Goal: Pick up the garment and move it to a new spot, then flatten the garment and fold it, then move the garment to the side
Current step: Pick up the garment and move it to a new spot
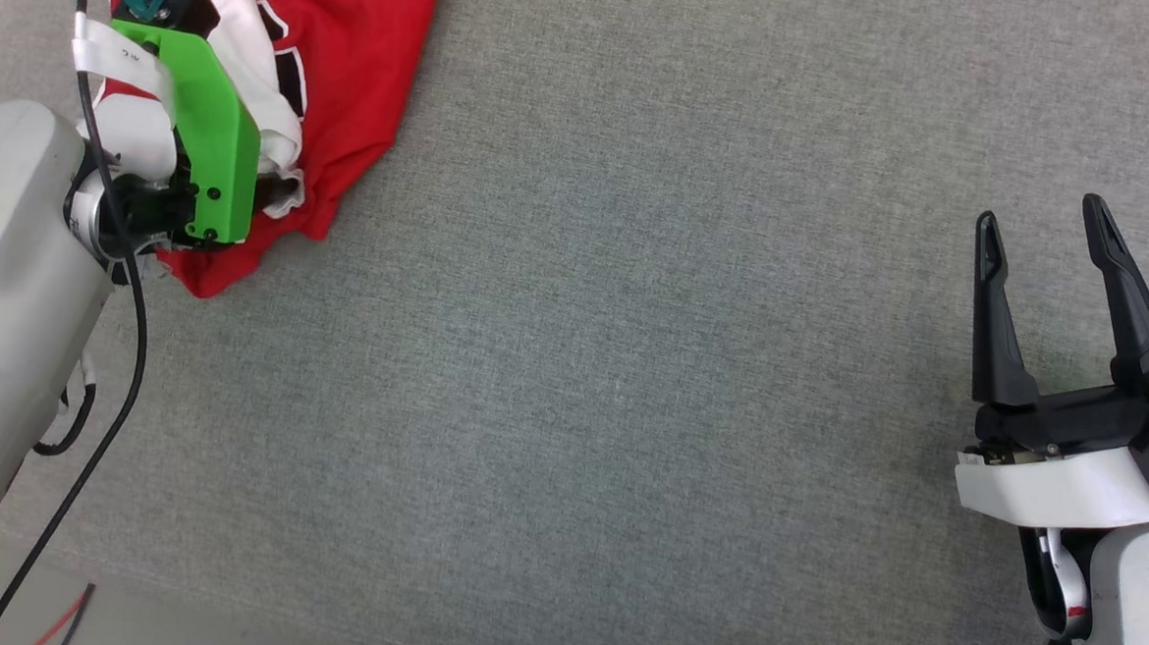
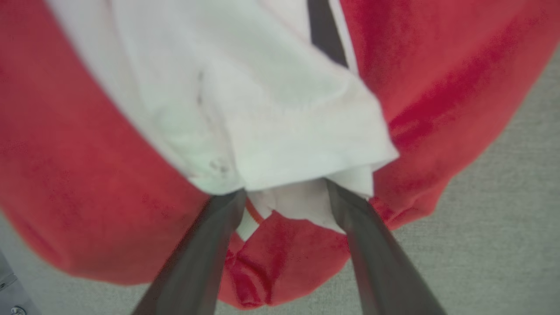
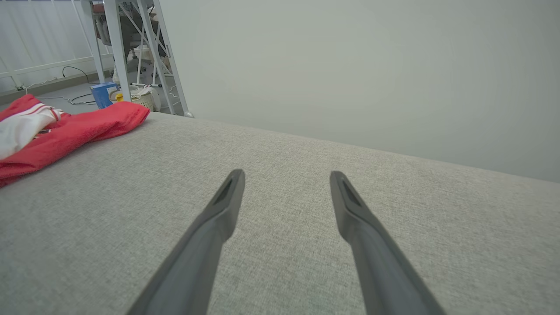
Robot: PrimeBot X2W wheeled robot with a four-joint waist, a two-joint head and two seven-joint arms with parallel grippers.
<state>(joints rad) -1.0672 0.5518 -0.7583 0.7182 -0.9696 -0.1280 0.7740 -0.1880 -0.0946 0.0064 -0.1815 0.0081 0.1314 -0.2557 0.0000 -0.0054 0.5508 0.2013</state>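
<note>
The step in hand is judged to be the first one: taking hold of the garment [image 1: 351, 75] so it can be carried to a new spot. The garment is lying bunched at the upper left of the head view, on the grey fabric surface [image 1: 631, 365], with part of it running off the top edge of the frame. The left gripper [image 2: 284, 192] is reaching into it beneath its green bracket [image 1: 216, 127]. In the left wrist view its jaws are standing apart, straddling the hem of the white sleeve [image 2: 271, 113], with the fingertips tucked under the cloth; no clamp on the fabric is showing. The right gripper [image 1: 1040, 211] is hanging at the right of the head view, well apart from the garment, jaws spread wide and holding nothing. The next move is likely calling for the left jaws to come together on the sleeve fold, gathering enough layers to avoid slipping, before lifting clear of the surface.
</note>
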